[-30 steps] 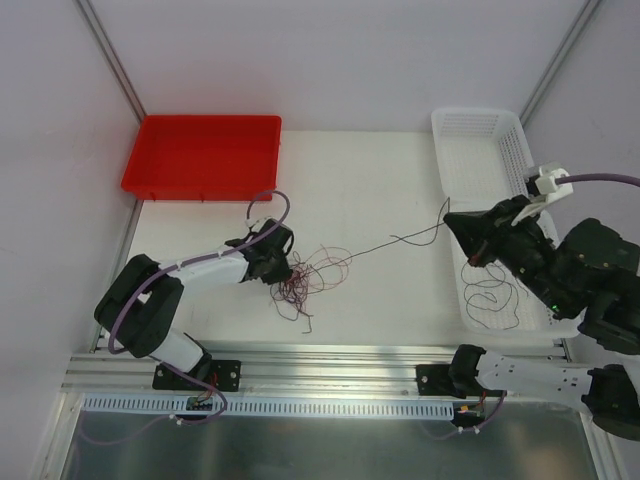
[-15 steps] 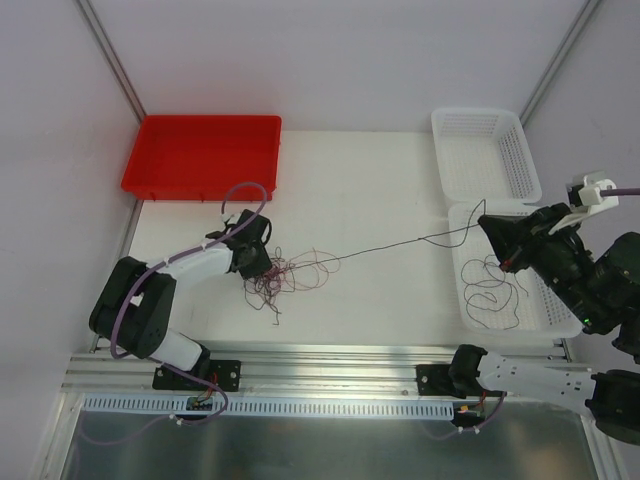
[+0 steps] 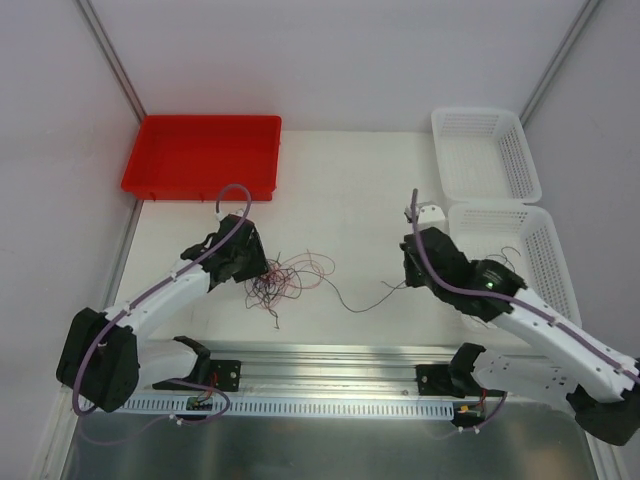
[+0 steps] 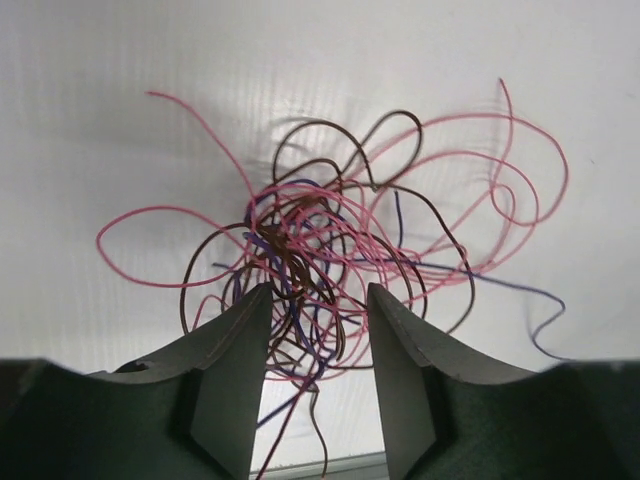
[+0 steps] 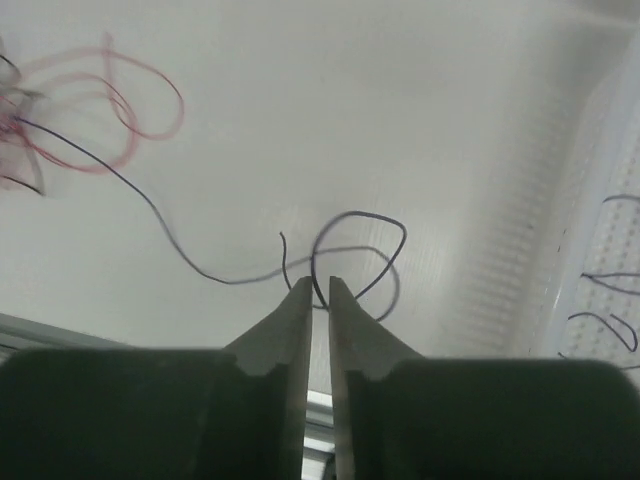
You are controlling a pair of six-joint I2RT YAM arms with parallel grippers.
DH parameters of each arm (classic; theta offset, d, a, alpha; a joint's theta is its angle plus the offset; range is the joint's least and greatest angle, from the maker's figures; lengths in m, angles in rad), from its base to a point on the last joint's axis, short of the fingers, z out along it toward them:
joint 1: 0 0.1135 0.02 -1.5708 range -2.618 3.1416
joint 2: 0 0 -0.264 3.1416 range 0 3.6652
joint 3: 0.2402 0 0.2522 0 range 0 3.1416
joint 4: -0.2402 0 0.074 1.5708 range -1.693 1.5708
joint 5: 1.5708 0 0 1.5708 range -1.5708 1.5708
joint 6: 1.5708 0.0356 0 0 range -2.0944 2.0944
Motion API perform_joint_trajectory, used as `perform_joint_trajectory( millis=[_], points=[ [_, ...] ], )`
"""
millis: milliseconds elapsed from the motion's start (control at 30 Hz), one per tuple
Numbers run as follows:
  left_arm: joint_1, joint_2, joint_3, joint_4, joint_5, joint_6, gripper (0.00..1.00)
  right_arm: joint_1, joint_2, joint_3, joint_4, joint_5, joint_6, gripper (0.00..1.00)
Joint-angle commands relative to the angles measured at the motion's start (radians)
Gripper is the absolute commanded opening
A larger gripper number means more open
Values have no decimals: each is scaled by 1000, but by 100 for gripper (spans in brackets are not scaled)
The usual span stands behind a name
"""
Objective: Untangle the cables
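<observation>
While low over the table [image 3: 350,190], left hand [image 4: 318,290] wide astride the tangle [image 4: 310,240], right hand [image 5: 320,282] tight on 1 dark cable [image 5: 360,213].

Rising from the near edge, two dark fingers [image 5: 285,340], tips almost together with only a slit between. Caught in that slit, a thin dark cable [image 5: 370,214], curling into a loop just beyond the tips, then trailing left and far across the white tabletop [image 5: 330,90] toward blurred pink cables [image 5: 178,100] at the far left. To the right, a white basket [image 5: 500,280] with dark strands [image 5: 600,322] inside.
</observation>
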Motion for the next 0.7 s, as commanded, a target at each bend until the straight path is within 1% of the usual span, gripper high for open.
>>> perform_joint_trajectory(
  millis=[0,33,100,133,200,233,267,300,333,400,433,533,600,633,667],
  points=[
    [-23,-62,-36,-9,70,35,45,-100,59,-102,125,-163,117,17],
    [-27,-72,-42,-8,72,35,47,-118,81,-130,134,-207,126,36],
    [-29,-106,-61,-8,92,30,51,-137,152,-130,114,-214,137,48],
    [-30,-129,-65,-8,95,27,56,-135,176,-112,93,-223,134,56],
    [-30,-154,-76,-8,106,21,62,-125,196,-99,96,-240,86,62],
    [-30,-178,-77,-8,109,20,68,-117,194,-95,122,-267,62,65],
    [-29,-190,-79,-8,115,18,72,-106,193,-93,143,-296,27,66],
    [-30,-201,-81,-8,118,15,75,-102,193,-90,192,-339,-50,66],
    [-29,-220,-84,-8,118,9,79,-95,200,-89,215,-411,-87,66],
    [-30,-234,-87,-8,119,6,81,-86,225,-81,289,-499,-185,67],
    [-30,-240,-88,-8,118,4,82,-86,270,-76,309,-587,-205,67],
    [-29,-238,-91,-9,126,-2,84,-85,364,-49,381,-707,-257,68],
    [-30,-232,-99,-9,126,-6,84,-83,468,-18,424,-769,-274,69],
    [-29,-229,-105,-9,124,-8,85,-74,501,-9,438,-780,-279,70],
    [-30,-227,-108,-9,124,-11,85,-71,566,2,452,-789,-280,70]
  ],
)
